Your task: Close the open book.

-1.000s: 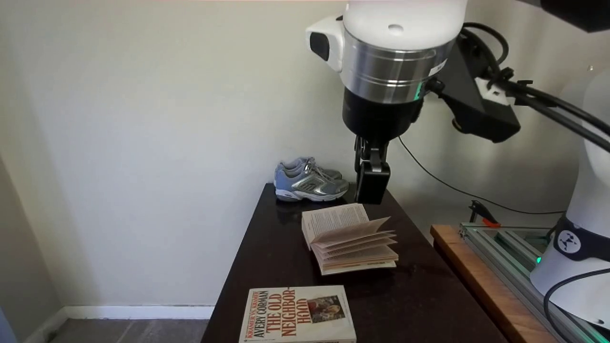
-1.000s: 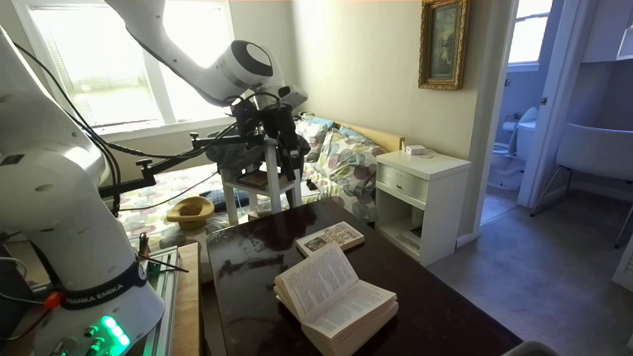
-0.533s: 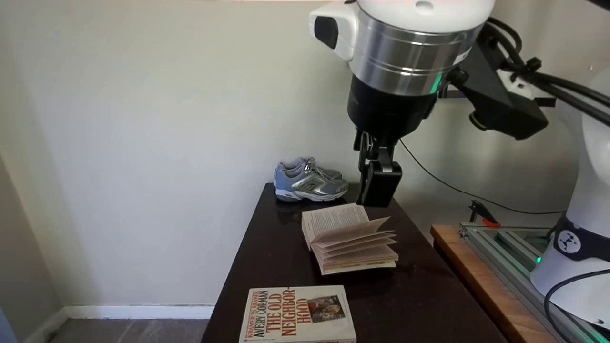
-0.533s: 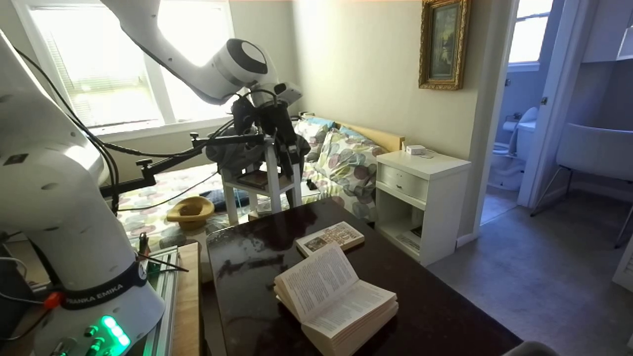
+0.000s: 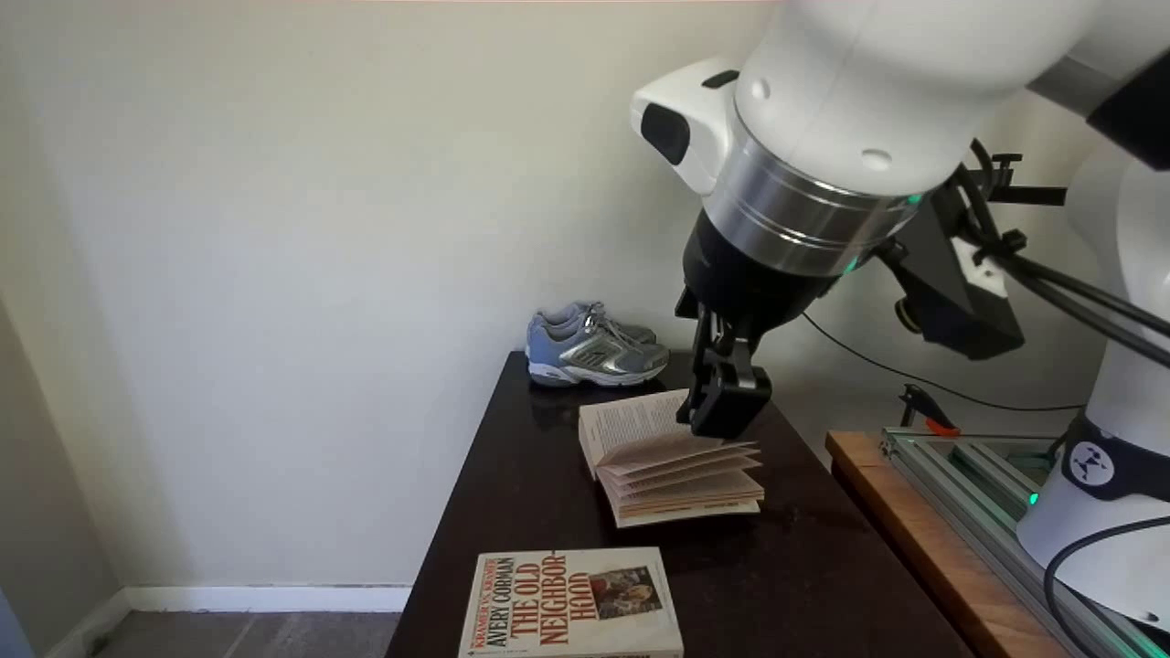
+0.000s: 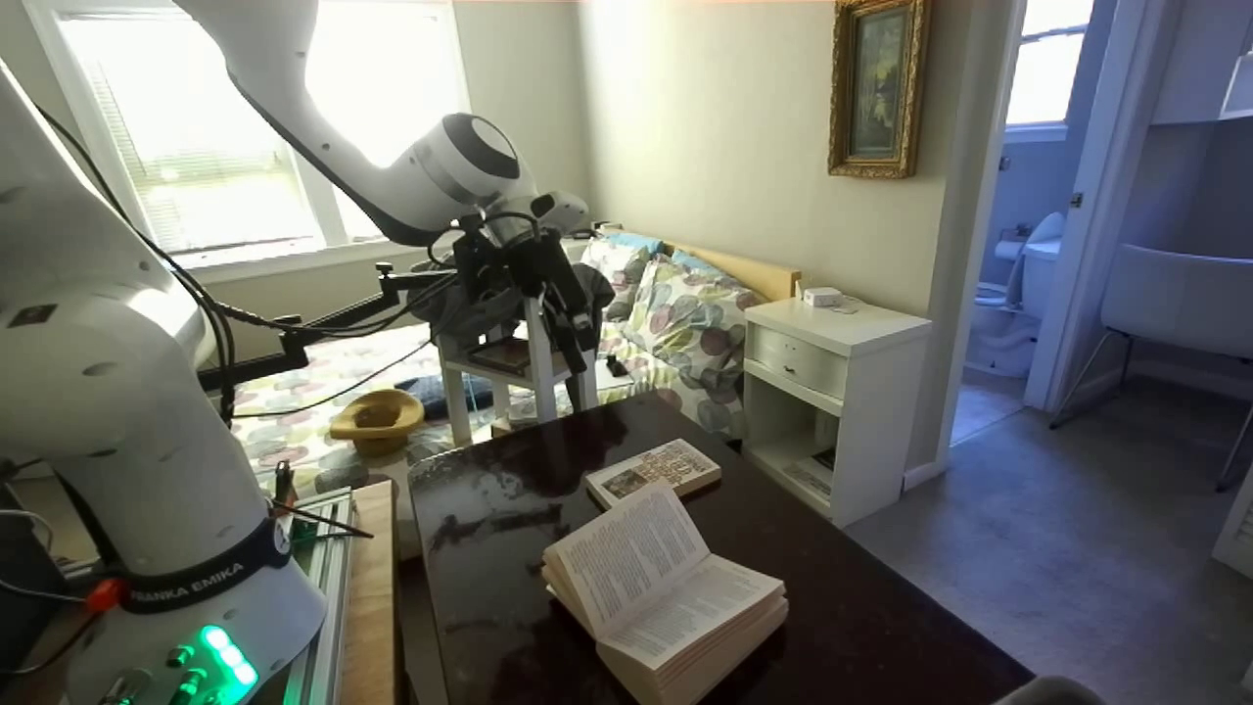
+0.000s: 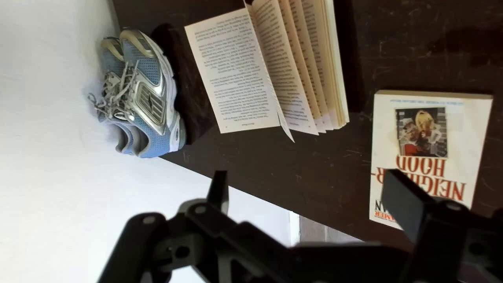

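So we've got 1 open paperback [image 7: 267, 67], 1 closed paperback [image 7: 426, 137], 2 sneakers [image 7: 151, 102], 1 nightstand [image 6: 871, 411] and 1 gripper [image 7: 305, 173].

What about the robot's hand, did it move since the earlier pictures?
Yes, downward in an exterior view: the hand earlier ended about level with the bottoms of the blue shoes; now it reaches clearly below them.

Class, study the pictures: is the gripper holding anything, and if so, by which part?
Nothing is held. In the wrist view the gripper is open, its fingers wide apart with nothing between them; the open book lies on the table.
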Robot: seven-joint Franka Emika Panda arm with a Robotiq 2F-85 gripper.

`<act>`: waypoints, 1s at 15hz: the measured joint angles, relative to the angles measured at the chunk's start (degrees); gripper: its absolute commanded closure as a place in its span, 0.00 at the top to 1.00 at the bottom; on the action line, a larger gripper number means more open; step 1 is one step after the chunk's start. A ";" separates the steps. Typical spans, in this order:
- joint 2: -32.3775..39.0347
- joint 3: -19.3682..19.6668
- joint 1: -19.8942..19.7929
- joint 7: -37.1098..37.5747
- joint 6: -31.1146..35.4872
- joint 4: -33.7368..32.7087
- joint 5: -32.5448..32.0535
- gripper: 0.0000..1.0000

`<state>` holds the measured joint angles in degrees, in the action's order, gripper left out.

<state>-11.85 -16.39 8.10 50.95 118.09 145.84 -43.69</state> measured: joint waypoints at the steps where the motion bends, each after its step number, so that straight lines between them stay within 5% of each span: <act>1: -0.03 0.17 -0.01 2.22 2.94 1.14 -1.04 1.00; 5: -0.34 1.59 -0.19 9.02 14.56 5.06 -2.76 1.00; 15: -0.27 2.63 -0.55 6.66 11.81 7.88 -3.63 1.00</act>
<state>-12.12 -13.76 7.55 57.61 129.89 153.72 -47.32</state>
